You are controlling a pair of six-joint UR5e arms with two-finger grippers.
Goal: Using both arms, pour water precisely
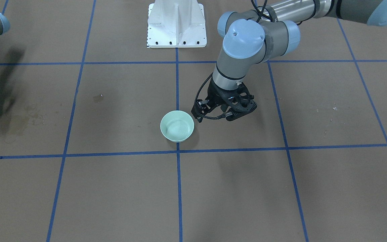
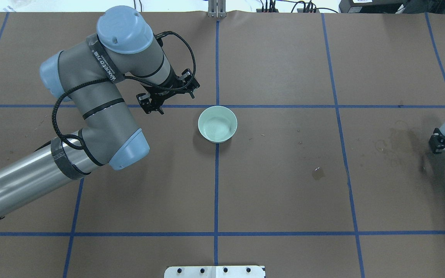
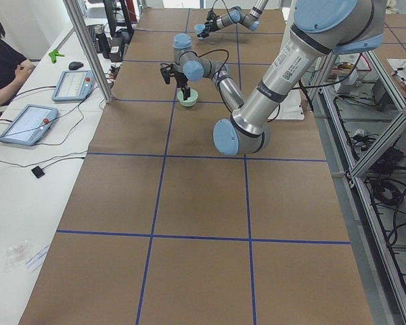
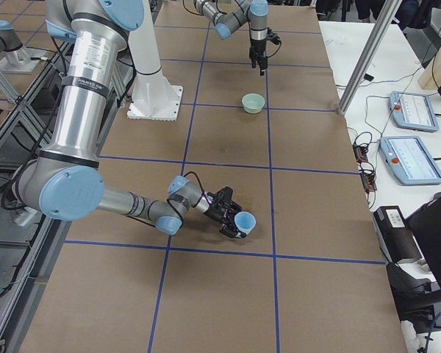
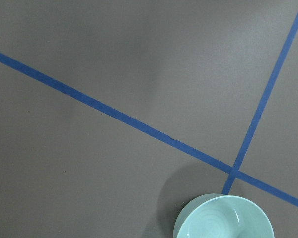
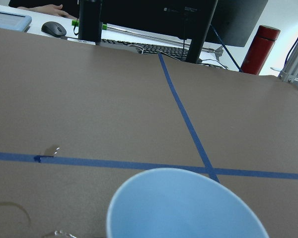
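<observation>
Two grey arms over one brown worktop (image 2: 284,200) gridded in blue tape (image 2: 216,185), with a pale green bowl (image 2: 217,124) near the middle as the mark for everything else.

Largest in sight: left arm (image 2: 91,116), elbow bent, wrist close to the bowl. Right arm (image 4: 81,95) reaching well away from the bowl, toward the robot's right end of the worktop. White bolted pedestal (image 1: 176,23) behind the bowl, on the robot's side.

Left pincer (image 1: 239,111) hanging just beside the bowl on the robot's left of it, not touching, pointed down, nothing seen in it (how far open, cannot tell from these angles). Right pincer (image 4: 231,215) far from the bowl, closed around a light-blue cup (image 6: 184,208), the cup upright on the worktop with its mouth facing up.

Bowl upright on a tape line, just by a crossing, inside showing faint rings and glints (liquid or glaze, cannot tell).

Smallest: a glinting puddle of water (image 2: 318,172) on the worktop, between the bowl and the right pincer, nearer the robot than the bowl. Dried ring stains (image 2: 392,143) farther out from the bowl, near the cup.
</observation>
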